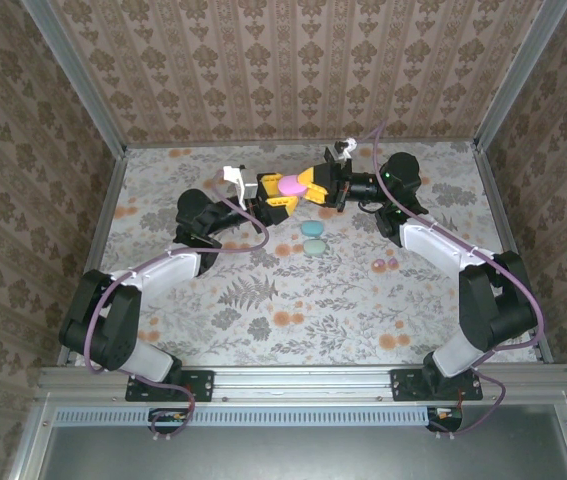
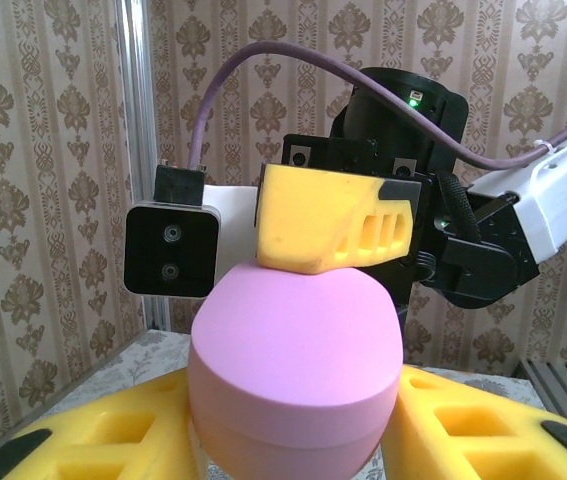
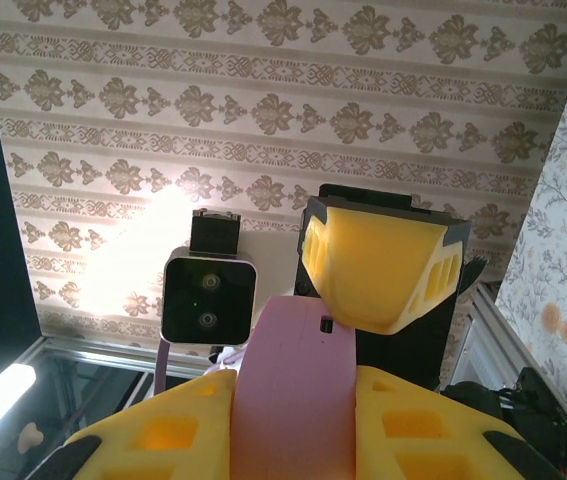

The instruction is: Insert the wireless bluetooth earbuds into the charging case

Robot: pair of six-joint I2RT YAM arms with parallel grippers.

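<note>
A pink egg-shaped charging case [image 1: 289,184] is held in the air over the far middle of the table, closed, with only my right gripper shut on it. My left gripper [image 1: 281,188] is part open around it from the left; in the left wrist view the case [image 2: 293,350] sits between the yellow fingers [image 2: 463,425]. My right gripper [image 1: 309,182] is shut on it from the right, with the case [image 3: 293,370] edge-on between its pads. Two tiny pink earbuds [image 1: 384,264] lie on the table right of centre.
Two pale cyan egg-shaped pieces [image 1: 313,238] lie on the floral tabletop just below the grippers. Wallpapered walls with metal posts [image 1: 113,180] close in the table on three sides. Purple cables loop over both arms.
</note>
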